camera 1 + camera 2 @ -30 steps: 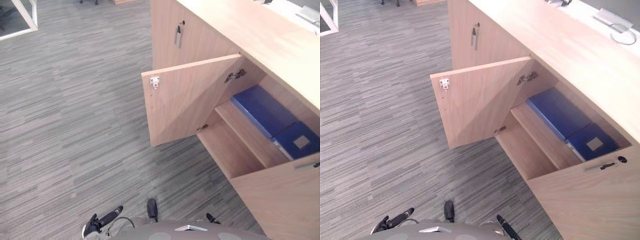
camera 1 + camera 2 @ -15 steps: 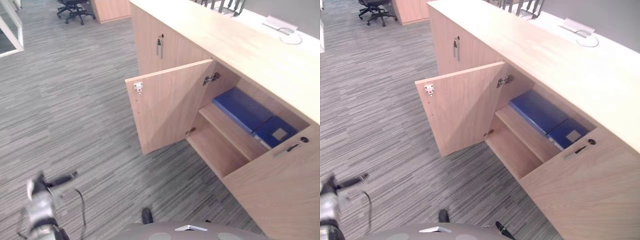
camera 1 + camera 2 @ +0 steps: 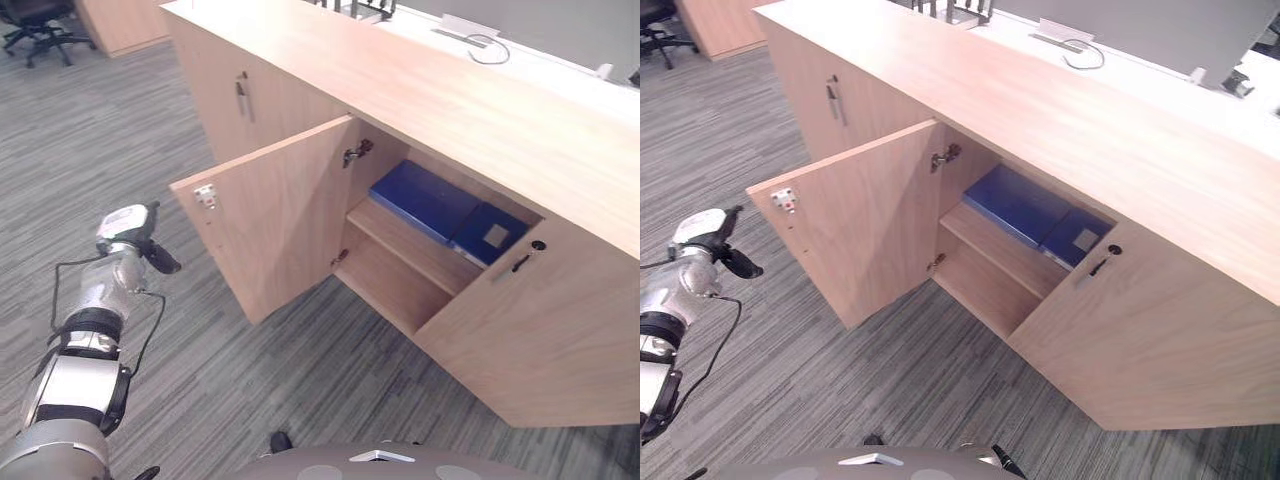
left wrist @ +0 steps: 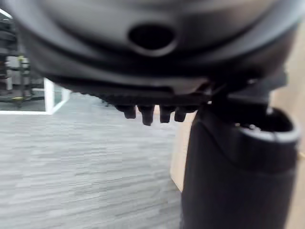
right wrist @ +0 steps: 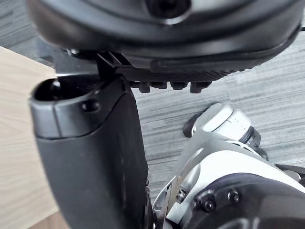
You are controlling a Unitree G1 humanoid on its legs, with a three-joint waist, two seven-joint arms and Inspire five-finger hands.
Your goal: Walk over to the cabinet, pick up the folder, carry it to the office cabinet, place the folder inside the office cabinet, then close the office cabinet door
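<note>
A blue folder (image 3: 425,200) lies flat on the upper shelf inside the office cabinet (image 3: 400,90), beside a second blue folder (image 3: 490,235) with a pale label. The cabinet door (image 3: 265,225) stands wide open, swung out to the left. My left hand (image 3: 140,243) is raised on the left, a short way out from the door's free edge and apart from it. In its wrist view the left hand (image 4: 152,43) is open and holds nothing. My right hand (image 5: 95,157) hangs low and open, with carpet and a wooden panel (image 5: 19,143) past it.
The cabinet's right door (image 3: 540,340) is closed, with a dark handle (image 3: 522,262); a closed door (image 3: 225,90) with a handle stands to the left. Grey carpet (image 3: 120,130) spreads in front. An office chair (image 3: 35,20) stands far back left. A cable (image 3: 480,45) lies on the desk behind.
The whole picture has shifted as the camera moved, and the cabinet sits more centrally. My left arm has risen from the lower left to the height of the open door. The folder has not moved.
</note>
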